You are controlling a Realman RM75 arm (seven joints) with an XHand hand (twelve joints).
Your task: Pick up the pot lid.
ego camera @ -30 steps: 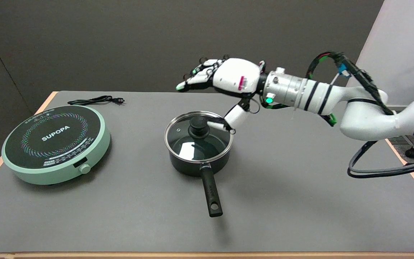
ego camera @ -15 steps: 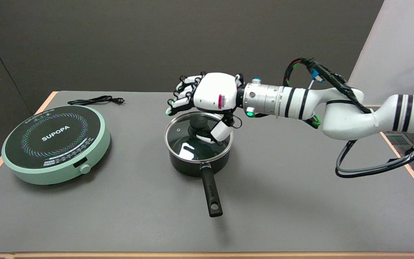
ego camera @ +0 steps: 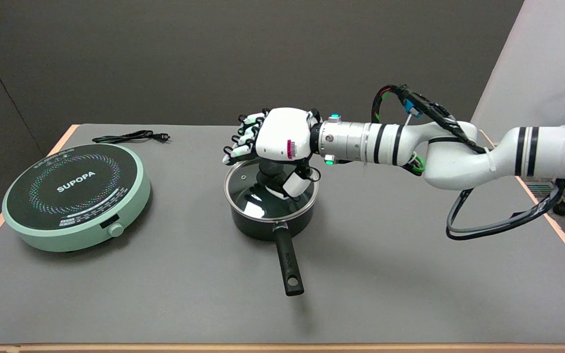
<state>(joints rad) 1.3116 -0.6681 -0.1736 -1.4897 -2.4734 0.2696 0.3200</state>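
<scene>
The right hand's [ego camera: 275,147] open fingers [ego camera: 237,147] reach past the round black knob [ego camera: 271,169], with the thumb beside it; whether anything is gripped yet cannot be told for sure. The domed glass lid [ego camera: 255,196], steel-rimmed, sits on the black pot [ego camera: 268,223].

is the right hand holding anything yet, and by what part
Cannot be told for sure: the right hand sits over the lid's knob, thumb beside it, but the pot lid still rests on the pot.
</scene>
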